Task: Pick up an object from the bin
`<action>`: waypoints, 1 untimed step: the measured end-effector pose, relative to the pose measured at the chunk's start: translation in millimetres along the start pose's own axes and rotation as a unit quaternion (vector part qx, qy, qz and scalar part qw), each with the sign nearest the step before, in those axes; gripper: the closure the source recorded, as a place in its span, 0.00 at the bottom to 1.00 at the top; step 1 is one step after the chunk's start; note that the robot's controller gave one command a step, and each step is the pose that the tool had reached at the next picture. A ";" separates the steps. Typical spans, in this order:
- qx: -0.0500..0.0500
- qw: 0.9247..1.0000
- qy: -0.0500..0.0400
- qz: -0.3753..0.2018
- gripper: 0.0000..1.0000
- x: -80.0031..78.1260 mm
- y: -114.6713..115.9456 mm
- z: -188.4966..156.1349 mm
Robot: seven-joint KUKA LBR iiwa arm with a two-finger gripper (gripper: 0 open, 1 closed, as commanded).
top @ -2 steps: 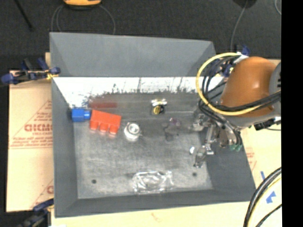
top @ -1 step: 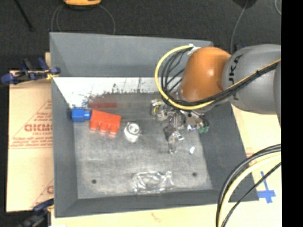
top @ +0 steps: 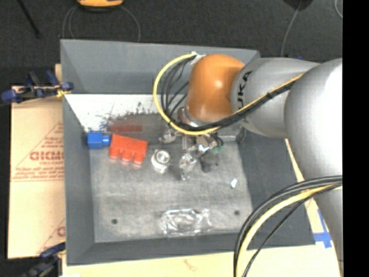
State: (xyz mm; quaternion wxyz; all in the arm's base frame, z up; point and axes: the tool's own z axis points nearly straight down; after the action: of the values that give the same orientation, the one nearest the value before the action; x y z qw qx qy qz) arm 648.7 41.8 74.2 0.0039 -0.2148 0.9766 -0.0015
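The grey bin [top: 81, 172] takes in the arm's orange-capped wrist [top: 213, 88], right of the orange-red block [top: 128, 149], with the gripper [top: 193, 161] low near the floor; whether the claw is open or closed cannot be told. A crumpled clear wrap [top: 184, 220] lies below and right of that block, and a blue cap [top: 98, 139] just beside its left end. A silver-white round piece [top: 161, 160], nearest the gripper, lies between it and the block, and a tiny white scrap [top: 233, 183] lies farther right.
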 end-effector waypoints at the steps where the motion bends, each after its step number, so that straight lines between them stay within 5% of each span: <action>1: -0.002 0.996 0.002 -0.093 0.00 -1.7 51.2 -7.1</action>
State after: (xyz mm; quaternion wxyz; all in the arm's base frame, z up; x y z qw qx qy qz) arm 628.6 89.1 81.0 0.0016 -0.3046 0.9525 0.0003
